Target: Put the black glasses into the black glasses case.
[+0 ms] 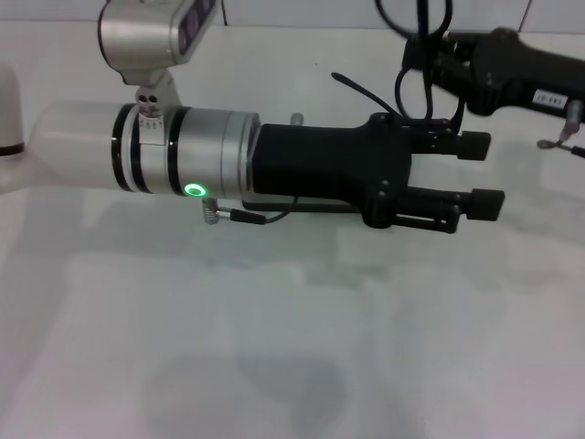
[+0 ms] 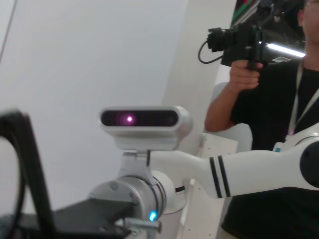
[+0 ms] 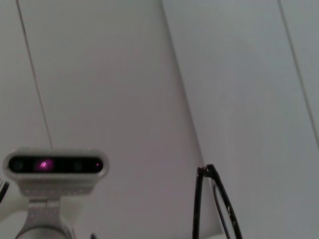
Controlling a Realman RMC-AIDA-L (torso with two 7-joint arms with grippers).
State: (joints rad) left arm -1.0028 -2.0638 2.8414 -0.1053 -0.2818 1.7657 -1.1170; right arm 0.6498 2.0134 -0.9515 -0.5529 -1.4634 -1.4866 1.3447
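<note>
– Where are the black glasses (image 3: 215, 206) sitting now?

– I am seeing them in the head view and in the right wrist view, very near that camera, standing on edge. The black glasses case is not showing anywhere.

– Is a hand holding them?

– Yes, the right hand (image 1: 439, 59), which is hanging at 1 o'clock over the desk (image 1: 292, 347). The left hand (image 1: 480, 172) is pointing toward 3 o'clock, its fingers spread and nothing between them.

– How are they going to handle?

– I am judging them light, thin and easy to bend; the lenses are scratching easily. Better to be pinching gently at the bridge or a hinge corner, not a slim temple.
</note>
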